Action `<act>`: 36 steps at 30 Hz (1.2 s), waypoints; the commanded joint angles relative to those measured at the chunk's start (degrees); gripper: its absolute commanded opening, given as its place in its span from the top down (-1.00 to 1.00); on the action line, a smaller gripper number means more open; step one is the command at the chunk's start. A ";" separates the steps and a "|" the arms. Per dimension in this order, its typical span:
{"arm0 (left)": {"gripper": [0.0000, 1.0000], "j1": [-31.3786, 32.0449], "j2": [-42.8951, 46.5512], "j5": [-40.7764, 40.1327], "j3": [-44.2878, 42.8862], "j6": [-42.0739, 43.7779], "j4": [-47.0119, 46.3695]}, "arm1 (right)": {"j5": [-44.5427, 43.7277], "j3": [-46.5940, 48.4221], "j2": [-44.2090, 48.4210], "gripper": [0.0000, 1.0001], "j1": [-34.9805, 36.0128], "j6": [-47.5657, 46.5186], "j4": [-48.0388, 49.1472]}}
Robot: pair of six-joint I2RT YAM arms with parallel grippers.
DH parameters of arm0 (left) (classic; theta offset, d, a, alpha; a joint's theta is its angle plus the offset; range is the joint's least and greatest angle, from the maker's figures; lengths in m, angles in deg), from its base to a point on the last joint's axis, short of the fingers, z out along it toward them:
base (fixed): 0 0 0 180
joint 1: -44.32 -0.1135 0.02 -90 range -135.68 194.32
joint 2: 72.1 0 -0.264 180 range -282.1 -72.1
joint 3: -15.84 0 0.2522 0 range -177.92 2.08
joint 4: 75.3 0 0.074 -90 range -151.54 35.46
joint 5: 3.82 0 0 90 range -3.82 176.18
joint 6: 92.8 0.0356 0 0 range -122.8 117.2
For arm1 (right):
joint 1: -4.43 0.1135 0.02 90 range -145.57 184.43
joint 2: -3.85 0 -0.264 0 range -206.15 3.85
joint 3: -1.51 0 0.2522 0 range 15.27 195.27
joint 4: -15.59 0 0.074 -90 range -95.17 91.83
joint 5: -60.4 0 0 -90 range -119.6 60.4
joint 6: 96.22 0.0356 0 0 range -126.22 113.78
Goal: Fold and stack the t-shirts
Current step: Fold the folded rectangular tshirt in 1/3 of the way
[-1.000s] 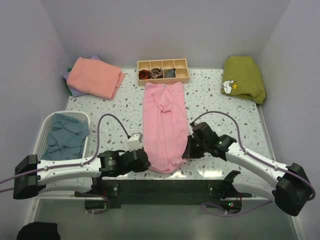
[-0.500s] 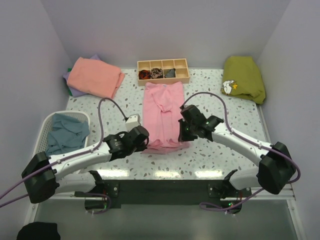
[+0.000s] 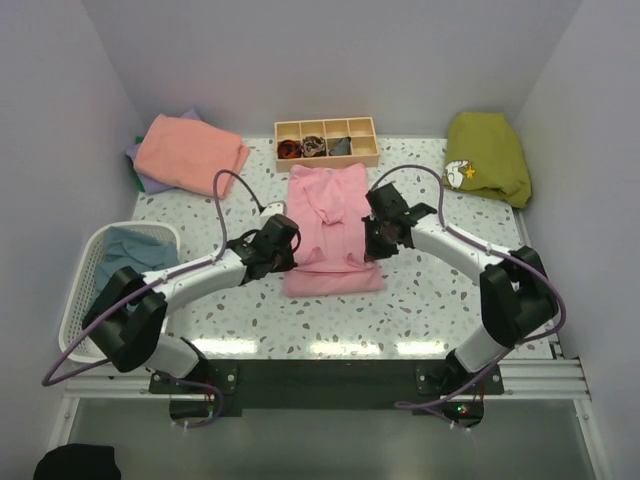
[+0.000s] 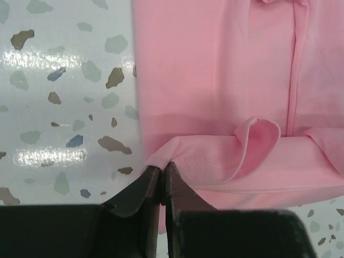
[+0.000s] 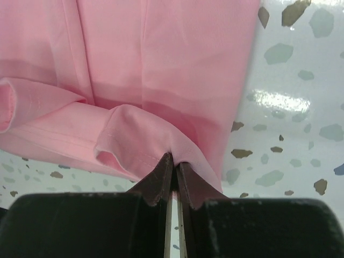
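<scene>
A pink t-shirt (image 3: 330, 225) lies lengthwise in the middle of the table, its near part doubled back over itself. My left gripper (image 3: 283, 253) is shut on the shirt's left hem corner; in the left wrist view (image 4: 161, 167) the fabric (image 4: 215, 80) is pinched between the fingertips. My right gripper (image 3: 374, 243) is shut on the right hem corner; it also shows in the right wrist view (image 5: 174, 158), with the shirt (image 5: 161, 54) draped ahead. A folded salmon-coral t-shirt (image 3: 190, 153) lies on a lavender one (image 3: 140, 172) at the back left. Teal-blue t-shirts (image 3: 128, 270) fill a basket.
A white basket (image 3: 90, 262) stands at the left. A compartmented wooden tray (image 3: 327, 140) with small dark items sits at the back centre. An olive-green garment (image 3: 488, 155) with a white print lies at the back right. Purple walls close three sides.
Both grippers have carried the shirt's near hem away from the front edge toward the back, folding the shirt's near end over its middle. The shirt now looks much shorter.
</scene>
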 commanded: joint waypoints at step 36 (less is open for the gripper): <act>-0.11 -10.78 -0.36 19.62 -7.34 13.08 -9.39 | 9.75 2.93 0.63 -0.18 -2.34 -3.51 7.80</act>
